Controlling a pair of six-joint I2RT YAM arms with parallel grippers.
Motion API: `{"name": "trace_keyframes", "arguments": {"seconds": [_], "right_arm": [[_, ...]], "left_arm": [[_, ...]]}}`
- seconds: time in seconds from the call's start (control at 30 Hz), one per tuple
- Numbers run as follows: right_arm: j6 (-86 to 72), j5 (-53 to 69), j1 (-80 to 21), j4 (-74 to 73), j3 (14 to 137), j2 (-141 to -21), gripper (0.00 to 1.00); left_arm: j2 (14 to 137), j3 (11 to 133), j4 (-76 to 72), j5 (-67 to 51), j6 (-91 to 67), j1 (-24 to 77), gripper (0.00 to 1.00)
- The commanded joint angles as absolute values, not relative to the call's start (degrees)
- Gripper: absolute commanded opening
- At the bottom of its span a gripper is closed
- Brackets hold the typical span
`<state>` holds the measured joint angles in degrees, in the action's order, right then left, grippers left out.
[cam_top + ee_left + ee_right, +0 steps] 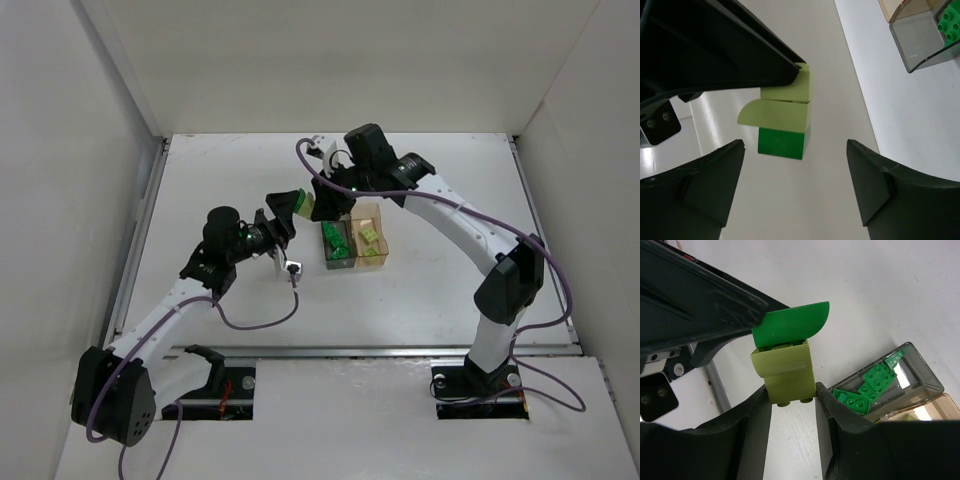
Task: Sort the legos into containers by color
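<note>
My right gripper [792, 390] is shut on a pale yellow-green brick [787, 370] with a dark green curved piece [790, 325] stuck to its far end. It holds the pair above the table, left of the containers. My left gripper [794, 172] is open, and the joined bricks [782, 117] hang just beyond its fingertips without touching them. In the top view both grippers meet at the bricks [304, 205]. The smoky grey container [337, 262] holds several dark green legos [875, 385]. The amber container [378, 262] holds pale yellow-green ones [368, 236].
White walls close in the table on the left, back and right. A metal rail [140, 235] runs along the left edge. The two containers stand side by side mid-table, right of both grippers.
</note>
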<state>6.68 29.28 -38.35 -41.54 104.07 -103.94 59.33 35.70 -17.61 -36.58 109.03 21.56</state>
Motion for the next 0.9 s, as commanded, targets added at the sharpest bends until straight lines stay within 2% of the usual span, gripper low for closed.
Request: {"name": "trace_keyframes", "arguments": {"seconds": [0.0,0.1,0.2,0.27,0.3,0.43,0.53,0.57,0.87], "right_arm": [[6.2,31.2,-39.8,-39.2,104.7,-103.7,0.00],[6.2,31.2,-39.8,-39.2,104.7,-103.7,0.00],[6.2,31.2,-39.8,-39.2,104.7,-104.2,0.00],[6.2,31.2,-39.8,-39.2,104.7,-104.2,0.00],[6.2,31.2,-40.3,-39.2,105.3,-104.2,0.00],[6.2,31.2,-40.3,-39.2,105.8,-105.4,0.00],[6.2,28.8,-40.3,-39.2,105.3,-105.4,0.00],[6.2,28.1,-40.3,-39.7,105.3,-105.4,0.00],[5.0,23.1,-38.2,-41.7,101.3,-106.0,0.00]], "left_arm": [[58.8,37.5,-19.9,-36.7,110.3,22.8,0.77],[58.8,38.1,-18.4,-36.7,111.0,22.8,0.67],[58.8,38.1,-17.7,-36.2,111.6,22.8,0.53],[58.8,38.1,-17.1,-36.2,112.1,22.8,0.49],[58.8,38.1,-17.1,-36.2,112.8,22.8,0.40],[58.3,38.1,-17.1,-35.7,112.8,22.8,0.17],[57.7,38.1,-16.6,-35.0,112.2,22.8,0.08],[57.7,37.5,-16.1,-34.2,112.2,22.8,0.00],[59.4,37.5,-16.7,-26.1,110.3,22.8,0.00]]}}
